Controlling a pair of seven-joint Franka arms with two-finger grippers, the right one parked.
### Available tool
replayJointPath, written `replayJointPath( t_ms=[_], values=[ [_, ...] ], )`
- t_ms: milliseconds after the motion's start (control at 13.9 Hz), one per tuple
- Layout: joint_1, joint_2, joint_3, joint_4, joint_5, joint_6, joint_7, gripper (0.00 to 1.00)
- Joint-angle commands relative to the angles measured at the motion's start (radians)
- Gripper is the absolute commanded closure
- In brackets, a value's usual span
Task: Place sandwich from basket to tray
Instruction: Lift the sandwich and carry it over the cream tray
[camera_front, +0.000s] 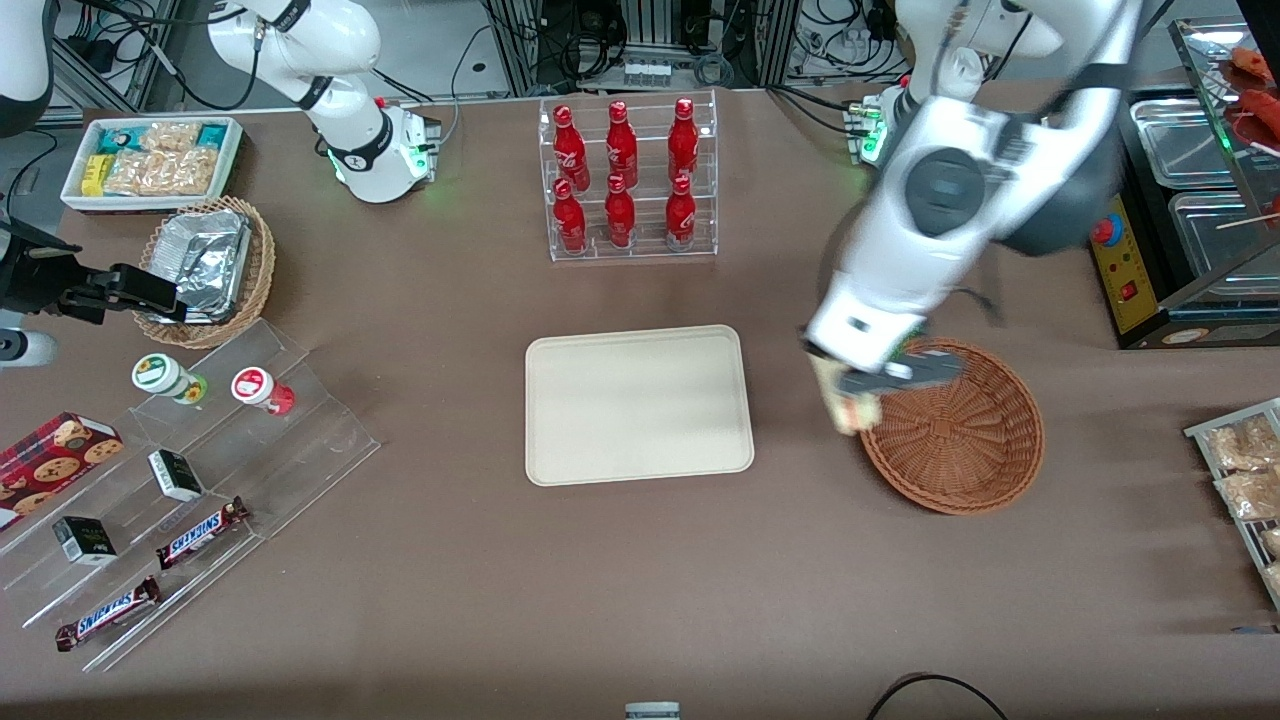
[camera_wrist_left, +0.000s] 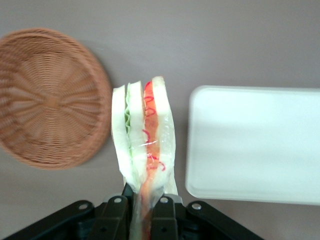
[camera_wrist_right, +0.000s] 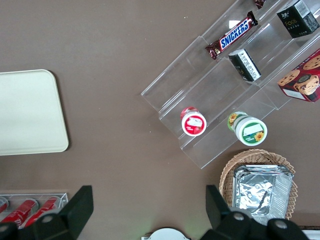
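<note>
My left gripper (camera_front: 858, 392) hangs in the air over the basket's rim, on the side nearest the tray, shut on the sandwich (camera_front: 848, 402). In the left wrist view the wrapped sandwich (camera_wrist_left: 143, 135), white bread with green and red-orange layers, sticks out from between the black fingers (camera_wrist_left: 117, 212), above bare table between basket and tray. The reddish-brown wicker basket (camera_front: 955, 430) (camera_wrist_left: 47, 97) holds nothing. The cream tray (camera_front: 638, 404) (camera_wrist_left: 255, 142) lies flat mid-table with nothing on it.
A clear rack of red bottles (camera_front: 628, 180) stands farther from the front camera than the tray. Acrylic steps with snacks (camera_front: 180, 490), a foil-filled tan basket (camera_front: 210, 265) and a white snack bin (camera_front: 150, 160) lie toward the parked arm's end. A snack rack (camera_front: 1245, 480) sits at the working arm's end.
</note>
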Motion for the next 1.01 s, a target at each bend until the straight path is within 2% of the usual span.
replayJointPath(
  t_ms=[0,360,936],
  values=[
    [-0.079,0.113,0.015,0.117,0.0,-0.016,0.007,1.0],
    [-0.184,0.283,0.016,0.224,-0.02,0.046,-0.002,1.0],
    [-0.251,0.46,0.014,0.231,-0.019,0.284,-0.086,1.0]
  ],
)
